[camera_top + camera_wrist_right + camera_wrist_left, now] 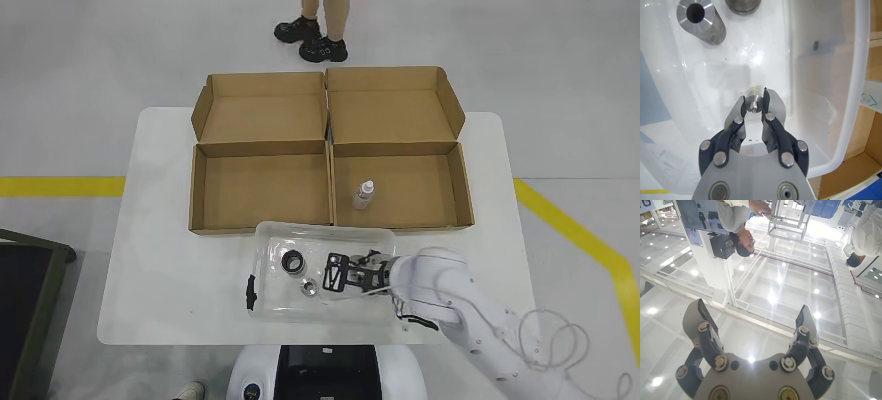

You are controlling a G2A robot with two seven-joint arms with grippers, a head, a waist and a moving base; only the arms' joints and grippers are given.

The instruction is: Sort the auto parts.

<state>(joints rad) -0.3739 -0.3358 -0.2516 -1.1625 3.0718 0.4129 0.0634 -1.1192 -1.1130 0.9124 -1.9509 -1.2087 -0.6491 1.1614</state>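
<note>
A clear plastic bin point(262, 240) stands at the table's front and holds metal auto parts. My right gripper point(753, 103) is down inside the bin point(857, 94), shut on a small silver stepped pin point(752, 106) that is held up off the bin floor. Beyond it lie a bored steel sleeve point(700, 20) and another grey cylinder point(743, 4). From above, the right gripper point(334, 270) sits mid-bin, beside a dark ring part point(293, 262) and a small metal piece point(310, 290). My left gripper point(752, 306) points up at the ceiling, open and empty.
Two open cardboard boxes stand side by side behind the bin: the left box point(262, 188) is bare, while the right box point(448, 190) holds one small plastic bottle point(364, 194). A small black piece point(249, 293) lies by the bin's left wall.
</note>
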